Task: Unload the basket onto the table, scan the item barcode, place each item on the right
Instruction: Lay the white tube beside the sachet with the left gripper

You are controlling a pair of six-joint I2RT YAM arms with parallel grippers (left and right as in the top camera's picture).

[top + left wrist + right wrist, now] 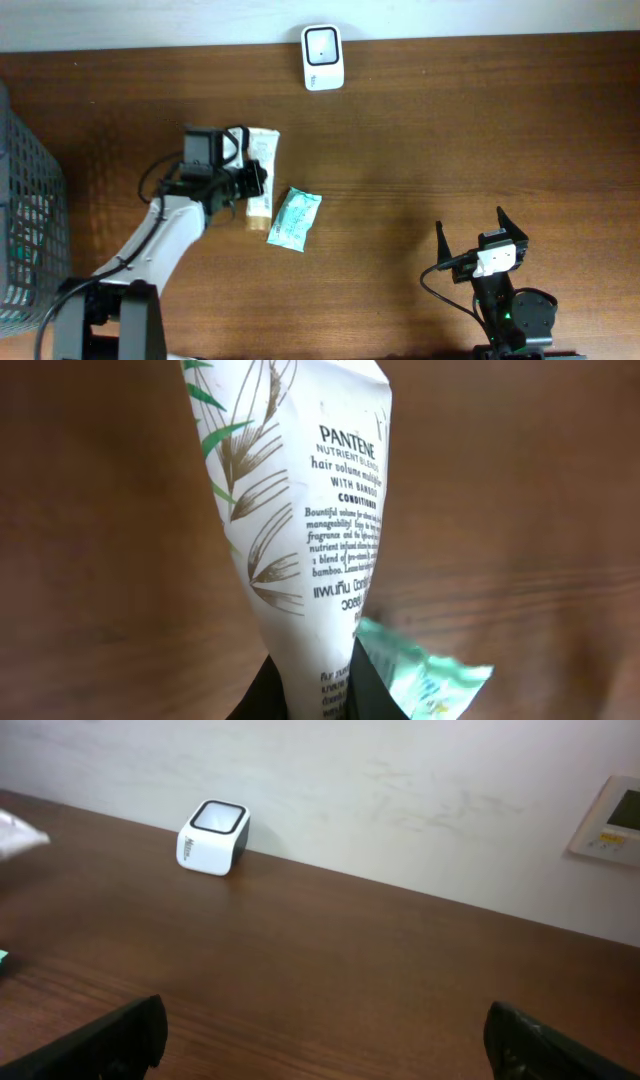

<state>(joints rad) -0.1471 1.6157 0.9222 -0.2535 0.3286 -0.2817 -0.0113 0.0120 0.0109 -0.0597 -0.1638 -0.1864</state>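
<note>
The left gripper (320,695) has its jaws clamped around the middle of a white Pantene conditioner tube (300,510). In the left wrist view the dark fingers (258,705) pinch the tube at the bottom centre of the frame, and the tube runs up toward the top edge with its printed text and leaf pattern facing the camera. In the overhead view this grip sits left of centre. The tube points toward the top of the frame, and whether it touches the wooden table (450,130) cannot be told. A teal packet (293,218) lies just to the right of the tube, tilted. The white barcode scanner (323,57) stands at the top centre of the overhead frame by the table's edge, well apart from the tube.

At the lower right, the right gripper (470,220) has its jaws wide apart with nothing between them. A grey mesh basket (30,200) sits at the left edge.
</note>
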